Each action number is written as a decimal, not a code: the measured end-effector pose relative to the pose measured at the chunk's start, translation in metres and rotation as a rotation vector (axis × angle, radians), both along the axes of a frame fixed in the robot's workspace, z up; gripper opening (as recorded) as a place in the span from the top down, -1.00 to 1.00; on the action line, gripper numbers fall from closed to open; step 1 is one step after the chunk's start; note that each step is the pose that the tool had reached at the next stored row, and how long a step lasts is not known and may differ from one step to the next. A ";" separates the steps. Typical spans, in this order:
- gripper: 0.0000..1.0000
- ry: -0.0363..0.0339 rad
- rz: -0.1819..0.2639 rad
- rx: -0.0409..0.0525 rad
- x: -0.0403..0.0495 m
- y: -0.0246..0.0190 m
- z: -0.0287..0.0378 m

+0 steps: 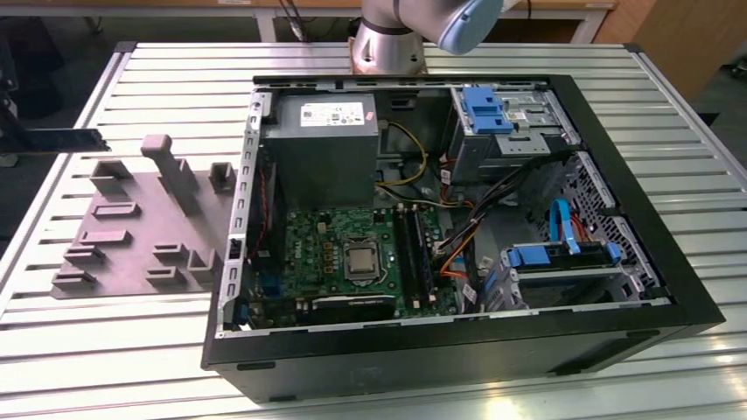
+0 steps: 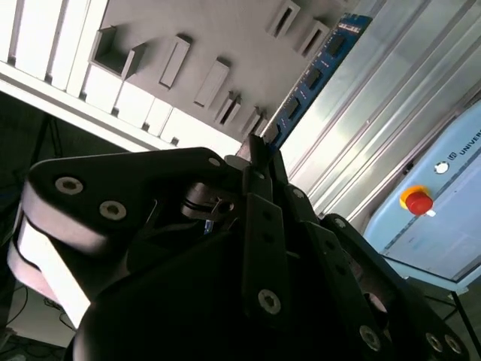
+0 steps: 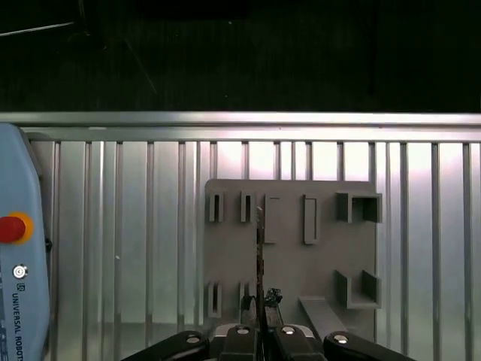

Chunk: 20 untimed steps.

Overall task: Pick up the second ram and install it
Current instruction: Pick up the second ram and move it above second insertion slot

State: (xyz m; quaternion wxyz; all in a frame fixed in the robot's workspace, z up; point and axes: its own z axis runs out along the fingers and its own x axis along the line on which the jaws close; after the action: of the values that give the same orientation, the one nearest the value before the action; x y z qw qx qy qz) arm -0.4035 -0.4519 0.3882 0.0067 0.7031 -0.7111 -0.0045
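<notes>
Jaws right up close, clenched on one end of the second ram (image 3: 259, 256)! It juts straight out from them, edge-on, long axis running across the grey holder tray (image 3: 323, 263) on the bench (image 3: 113, 263).

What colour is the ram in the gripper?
The second ram is blue with black chips; second wrist view shows it best.

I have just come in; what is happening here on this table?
The robot arm's black gripper is shut on one end of a long, thin, blue-green memory stick, held near the grey slotted holder plate. The open black computer case lies beside that plate, and the stick is not yet in its green motherboard.
</notes>
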 end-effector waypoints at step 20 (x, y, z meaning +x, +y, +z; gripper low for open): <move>0.72 0.0000 0.000 0.0000 0.0112 0.0004 0.0263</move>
State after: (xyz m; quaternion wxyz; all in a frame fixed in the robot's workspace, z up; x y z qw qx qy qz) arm -0.3923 -0.4515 0.4145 0.0067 0.7031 -0.7111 -0.0044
